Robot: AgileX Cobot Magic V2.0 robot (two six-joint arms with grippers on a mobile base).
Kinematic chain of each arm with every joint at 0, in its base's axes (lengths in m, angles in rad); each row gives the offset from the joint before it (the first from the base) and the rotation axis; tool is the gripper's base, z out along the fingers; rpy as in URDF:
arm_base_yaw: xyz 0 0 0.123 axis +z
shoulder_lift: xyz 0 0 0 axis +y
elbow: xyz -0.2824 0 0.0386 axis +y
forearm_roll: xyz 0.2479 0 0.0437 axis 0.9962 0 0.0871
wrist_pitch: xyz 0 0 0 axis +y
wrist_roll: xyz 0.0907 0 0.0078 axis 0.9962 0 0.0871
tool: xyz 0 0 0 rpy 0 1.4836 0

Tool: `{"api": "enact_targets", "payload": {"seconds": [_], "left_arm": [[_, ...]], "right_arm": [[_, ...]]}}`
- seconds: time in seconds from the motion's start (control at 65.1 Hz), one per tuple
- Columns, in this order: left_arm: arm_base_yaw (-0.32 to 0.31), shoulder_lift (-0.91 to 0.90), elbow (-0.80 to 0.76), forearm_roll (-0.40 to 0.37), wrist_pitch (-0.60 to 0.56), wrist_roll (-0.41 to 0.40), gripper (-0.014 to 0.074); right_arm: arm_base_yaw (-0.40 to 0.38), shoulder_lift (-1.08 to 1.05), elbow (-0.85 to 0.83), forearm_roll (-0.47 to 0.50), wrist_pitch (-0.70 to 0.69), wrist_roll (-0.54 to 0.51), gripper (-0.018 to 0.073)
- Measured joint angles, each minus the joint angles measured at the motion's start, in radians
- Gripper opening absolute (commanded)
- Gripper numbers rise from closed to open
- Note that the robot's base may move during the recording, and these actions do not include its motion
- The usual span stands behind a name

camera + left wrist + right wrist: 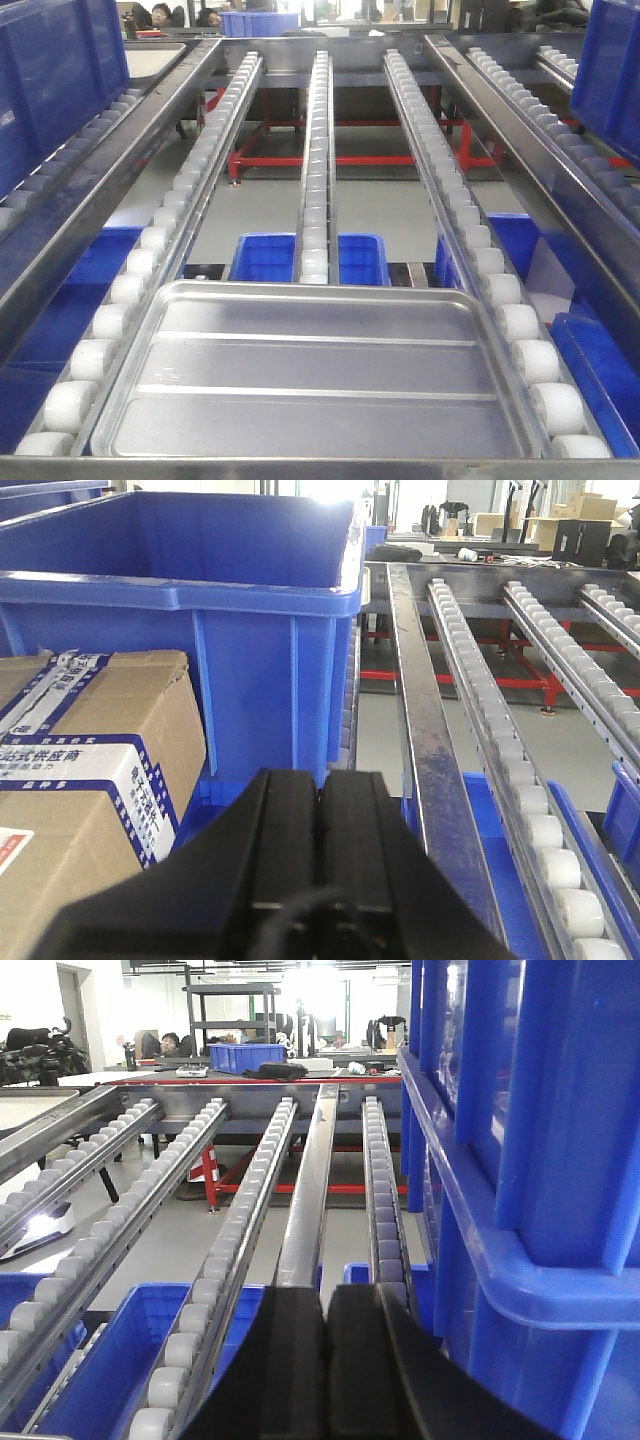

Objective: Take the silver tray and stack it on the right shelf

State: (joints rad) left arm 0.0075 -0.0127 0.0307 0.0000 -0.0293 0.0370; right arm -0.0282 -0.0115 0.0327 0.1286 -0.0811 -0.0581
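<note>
left wrist-mounted view is showing a brown cardboard box (90, 780) at the left. white and blue tape (60, 755) printed with chinese characters is running across it, but the characters are too small for me to be reading them. a white and red label (12, 845) is sitting at the box's lower left edge, cut by the frame. just behind the box a large blue plastic crate (200, 610) is standing open at the top, with only its bare inner walls showing. the left gripper (318, 830) is filling the bottom of this view, its two black fingers (285, 830) pressing flat together and gripping nothing.

in the right wrist-mounted view the right gripper (325, 1360) is likewise keeping its black fingers (360, 1360) closed against each other and is carrying nothing. tall blue crates (540, 1160) are rising just beside it at the right, and lower blue bins (100, 1370) are sitting under the roller rails.

in the exterior front-facing view the silver tray (310, 380) is lying flat at the near end of the middle shelf (316, 150), between the two outer rails of white rollers. its near rim is meeting the polished front bar (320, 468). the tray is shining, with rounded corners, a shallow raised rim and two long ridges crossing its bottom. beyond the tray a pair of blue bins (265, 258) is sitting below the rails, one on each side of the centre rail.
</note>
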Motion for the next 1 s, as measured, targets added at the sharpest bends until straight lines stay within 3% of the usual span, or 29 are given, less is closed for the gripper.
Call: {"api": "enact_targets", "payload": {"seconds": [0.999], "left_arm": [[0.000, 0.000, 0.000, 0.000, 0.000, 0.000, -0.0091]], "right_arm": [[0.000, 0.000, 0.000, 0.000, 0.000, 0.000, 0.0053]]}}
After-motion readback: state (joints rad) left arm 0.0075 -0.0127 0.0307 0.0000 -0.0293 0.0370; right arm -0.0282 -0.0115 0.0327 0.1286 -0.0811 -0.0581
